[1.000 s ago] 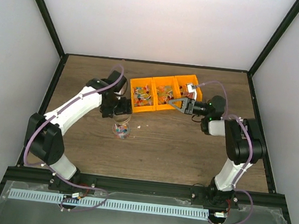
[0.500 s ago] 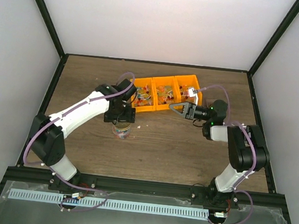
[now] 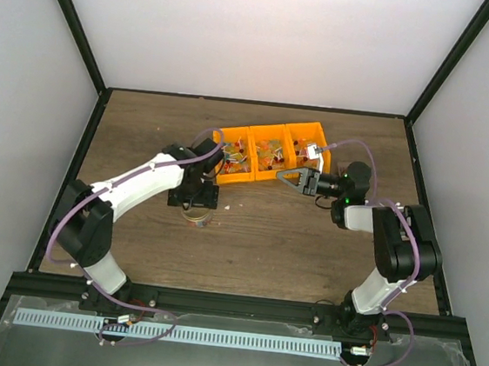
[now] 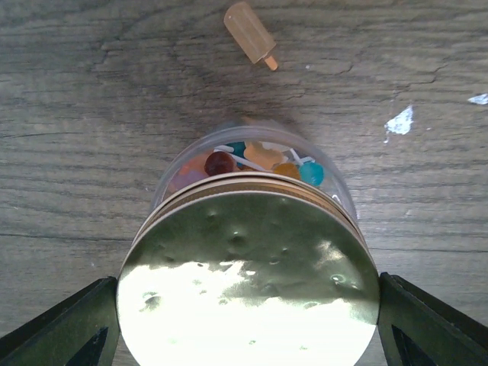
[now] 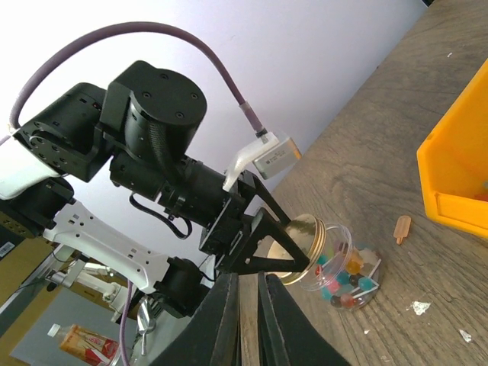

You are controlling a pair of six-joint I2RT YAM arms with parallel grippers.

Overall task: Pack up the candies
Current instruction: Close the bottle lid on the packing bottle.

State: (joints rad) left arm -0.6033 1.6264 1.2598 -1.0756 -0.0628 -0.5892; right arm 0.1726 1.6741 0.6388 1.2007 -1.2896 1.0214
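Left wrist view caught the left gripper (image 4: pixel 248 328) clamping the lid (image 4: pixel 248 274) over the jar (image 4: pixel 339 194), candies (image 4: pixel 263 156) inside; top external hid them. Right gripper (image 5: pixel 248 279), pinched nearly closed, hung right of the jar.

Three orange bins (image 3: pixel 272 129), one jar (image 5: pixel 366 255), one gold lid (image 4: pixel 248 282), seemingly one loose candy (image 4: pixel 249 34).

The top external camera looks steeply down from above and behind the arm bases over the whole worktop (image 3: pixel 308 242). The left wrist camera faces straight down, very close over the gold lid (image 4: pixel 248 282) and clear jar (image 4: pixel 335 192). The right wrist camera, well right of the jar, looks across at it, tilted; both wrist views share its candies (image 4: pixel 263 156).
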